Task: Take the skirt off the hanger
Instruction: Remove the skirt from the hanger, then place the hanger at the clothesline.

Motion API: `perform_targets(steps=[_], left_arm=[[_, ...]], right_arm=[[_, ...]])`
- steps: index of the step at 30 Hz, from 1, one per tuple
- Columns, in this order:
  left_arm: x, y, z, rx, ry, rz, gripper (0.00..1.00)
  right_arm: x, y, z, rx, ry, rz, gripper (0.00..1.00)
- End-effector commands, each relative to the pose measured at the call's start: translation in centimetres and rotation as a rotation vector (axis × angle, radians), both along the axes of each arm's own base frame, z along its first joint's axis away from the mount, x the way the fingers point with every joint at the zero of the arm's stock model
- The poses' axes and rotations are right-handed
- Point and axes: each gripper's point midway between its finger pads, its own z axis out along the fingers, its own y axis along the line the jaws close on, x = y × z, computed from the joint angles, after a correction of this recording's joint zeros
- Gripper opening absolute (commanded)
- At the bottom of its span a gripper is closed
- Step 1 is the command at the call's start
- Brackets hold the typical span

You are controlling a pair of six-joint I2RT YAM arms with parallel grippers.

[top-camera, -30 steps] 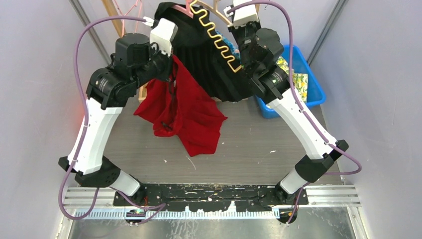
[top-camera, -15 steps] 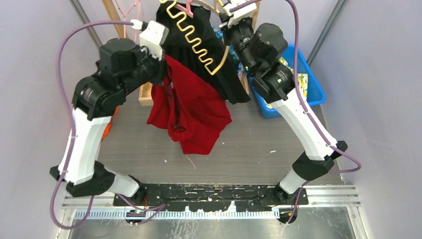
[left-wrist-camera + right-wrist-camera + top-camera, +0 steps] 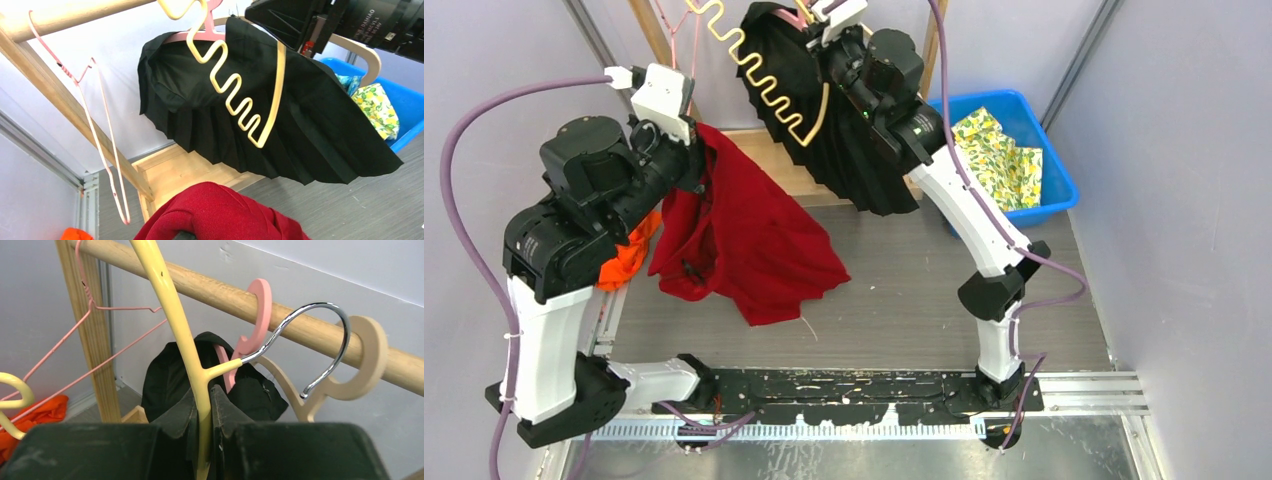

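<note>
The red skirt point(image 3: 744, 240) hangs crumpled from my left gripper point(image 3: 696, 160), which is shut on its upper edge and buried in the cloth; its lower part hangs free above the table. The left wrist view shows red cloth point(image 3: 220, 215) only at its bottom edge. The yellow hanger point(image 3: 764, 85) with a wavy bar is bare and apart from the skirt. My right gripper point(image 3: 202, 405) is shut on its neck point(image 3: 195, 365), up by the wooden rod point(image 3: 280, 315), with the chrome hook point(image 3: 320, 325) close to the rod.
A black pleated garment point(image 3: 854, 150) hangs on a pink hanger point(image 3: 257, 315) on the rod, beside a beige hanger point(image 3: 365, 365) and a pink wire hanger point(image 3: 105, 140). A blue bin point(image 3: 1049, 190) holds floral cloth point(image 3: 994, 150). Orange cloth point(image 3: 624, 255) lies at left.
My left arm has swung left and back, dragging the red skirt left. My right arm has carried the yellow hanger to the left.
</note>
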Motion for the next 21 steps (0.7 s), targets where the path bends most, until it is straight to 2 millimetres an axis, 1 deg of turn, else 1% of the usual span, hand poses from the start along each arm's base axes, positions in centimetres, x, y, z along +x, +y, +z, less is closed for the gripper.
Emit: perform_targets(steps=[1, 4, 6, 8, 14, 21], left_arm=[[0.5, 0.8, 3.1, -0.041, -0.119, 0.042, 0.00], [0.6, 0.7, 2.5, -0.034, -0.111, 0.044, 0.00], [0.8, 0.6, 2.0, -0.029, -0.102, 0.044, 0.00], [0.9, 0.6, 1.5, -0.024, -0.093, 0.046, 0.00], [0.6, 0.8, 0.9, -0.025, -0.090, 0.050, 0.00], [1.2, 0.8, -0.4, 0.003, -0.067, 0.072, 0.00]], right_arm=[[-2.4, -1.0, 7.4, 0.178, -0.161, 0.063, 0.01], [-1.5, 0.6, 6.9, 0.202, -0.164, 0.100, 0.01], [-1.4, 1.0, 7.5, 0.241, -0.182, 0.121, 0.01], [-1.1, 1.6, 7.4, 0.251, -0.189, 0.133, 0.01], [0.0, 1.3, 8.0, 0.318, -0.207, 0.160, 0.01], [0.8, 2.1, 7.4, 0.345, -0.215, 0.205, 0.01]])
